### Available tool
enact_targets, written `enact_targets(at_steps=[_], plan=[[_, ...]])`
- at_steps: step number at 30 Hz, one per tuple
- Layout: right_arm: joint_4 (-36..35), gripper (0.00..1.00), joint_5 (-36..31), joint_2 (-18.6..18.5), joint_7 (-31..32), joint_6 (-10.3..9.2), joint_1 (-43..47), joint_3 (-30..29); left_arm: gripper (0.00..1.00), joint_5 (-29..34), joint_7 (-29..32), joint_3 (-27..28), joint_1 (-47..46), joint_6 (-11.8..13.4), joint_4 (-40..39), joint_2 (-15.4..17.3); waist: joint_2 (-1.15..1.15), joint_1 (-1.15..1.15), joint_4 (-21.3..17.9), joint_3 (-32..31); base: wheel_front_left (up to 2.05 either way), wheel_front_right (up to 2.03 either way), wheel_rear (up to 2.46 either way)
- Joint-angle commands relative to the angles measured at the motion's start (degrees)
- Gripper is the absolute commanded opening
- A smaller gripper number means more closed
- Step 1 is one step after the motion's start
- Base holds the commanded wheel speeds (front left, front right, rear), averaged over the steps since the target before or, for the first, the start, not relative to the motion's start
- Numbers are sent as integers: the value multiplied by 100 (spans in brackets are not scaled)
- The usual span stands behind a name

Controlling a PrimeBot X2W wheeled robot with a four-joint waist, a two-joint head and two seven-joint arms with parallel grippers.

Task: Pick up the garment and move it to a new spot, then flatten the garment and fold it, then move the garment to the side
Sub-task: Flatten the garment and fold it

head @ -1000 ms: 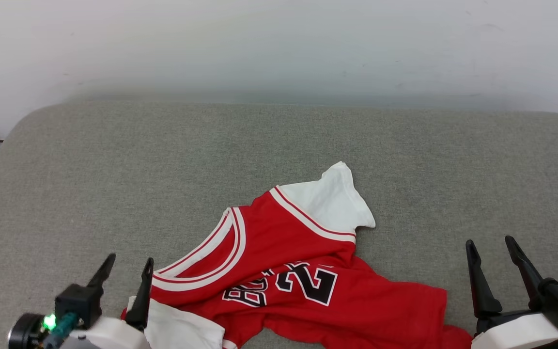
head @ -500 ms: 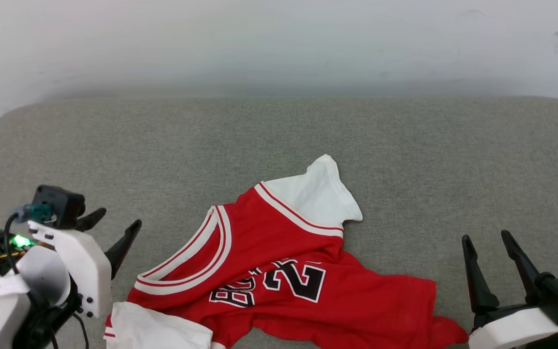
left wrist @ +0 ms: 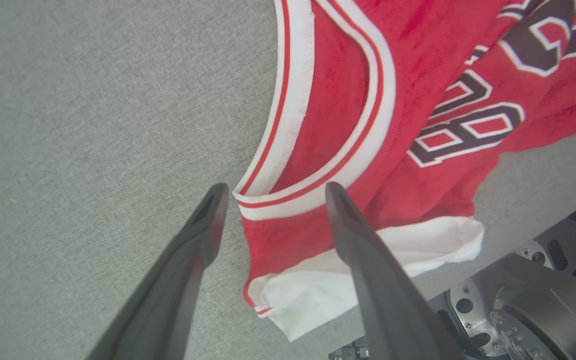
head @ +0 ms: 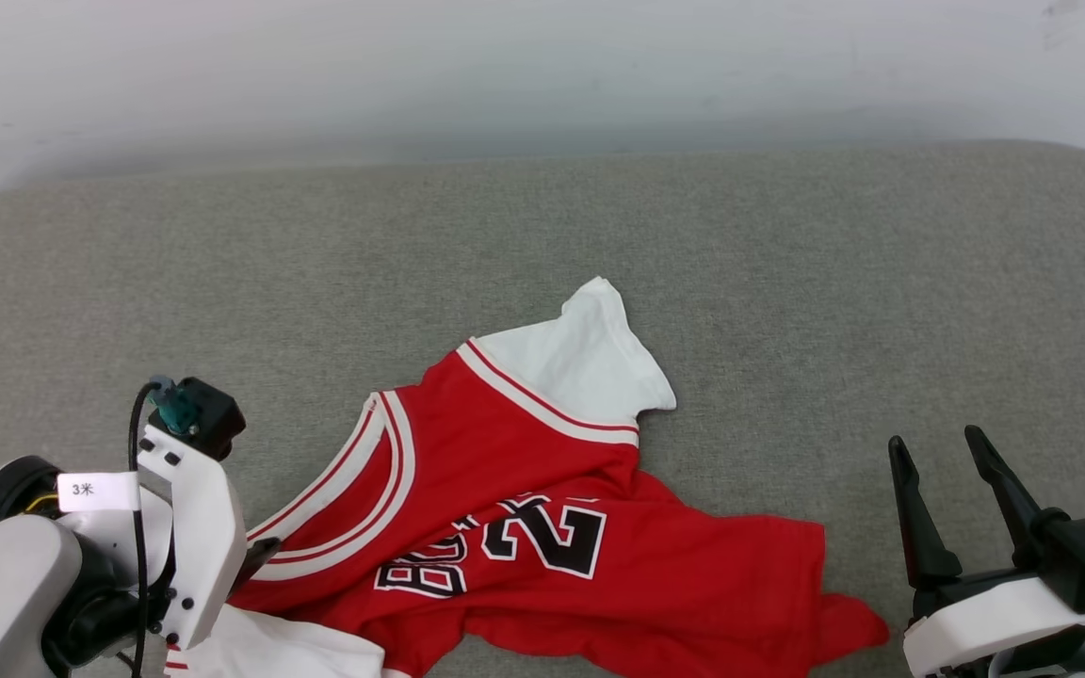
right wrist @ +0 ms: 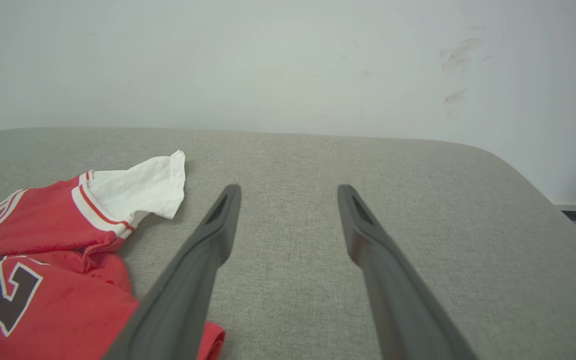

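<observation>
Since a second ago my left hand (left wrist: 275, 186) has dipped a little at the lower left of the head view and turned over to point down at the cloth. The head camera has tipped too, so the whole scene sits higher and further left in the frame, while the garment (head: 524, 471) itself lies as it did. The red shirt is crumpled on the grey fabric worktop (head: 787, 282), low in the middle of the head view. Its body trails toward the lower right and one white sleeve (head: 580, 363) sticks up toward the centre. The black number (head: 547, 541) lies on its side to me. The striped collar (head: 382, 490) opens toward the upper left, and the second sleeve (head: 269, 654) is bunched at the bottom edge beside my left wrist. In the left wrist view the two fingers stand wide apart, holding nothing, with the near end of the collar between them. One tip is over bare worktop just beside the shirt's edge, the other over red cloth, and I cannot tell whether either touches. My right hand (head: 934, 438) sits at the lower right, fingers spread and empty, pointing up the frame, close beside the shirt's trailing end. A pale wall (head: 505, 66) runs along the top.
</observation>
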Motion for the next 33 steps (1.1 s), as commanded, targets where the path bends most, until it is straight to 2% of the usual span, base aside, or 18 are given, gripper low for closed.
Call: enact_targets(at_steps=[1,9,19,20,21,27,33], plan=[[5,100,-12,-30,-18,-7,-88,10,100,-26,55,-48,-81,-28,75,9,0,0,-54,59,0,0,0],[34,100,-10,-38,-62,-6,-250,75,100,-50,287,-578,-104,-118,735,-12,0,0,-236,329,0,0,0],[157,100,-26,-43,-150,-6,-386,126,100,-110,85,-1374,-9,-114,1539,-305,0,0,-331,528,0,0,0],[176,100,-29,-34,-157,-7,-396,131,44,-64,-18,-1445,-49,-115,1566,-305,0,0,-331,519,0,0,0],[191,100,-31,-27,-165,-6,-401,131,0,-82,-110,-1497,-77,-114,1593,-322,0,0,-326,499,0,0,0],[292,100,-41,-13,-181,-6,-287,102,0,-91,-858,-1651,-404,-122,1494,-289,0,0,-247,211,0,0,0],[284,100,-35,-1,-152,-6,-105,22,0,93,-1795,-1386,-622,-82,1113,-116,0,0,-92,-113,0,0,0]])
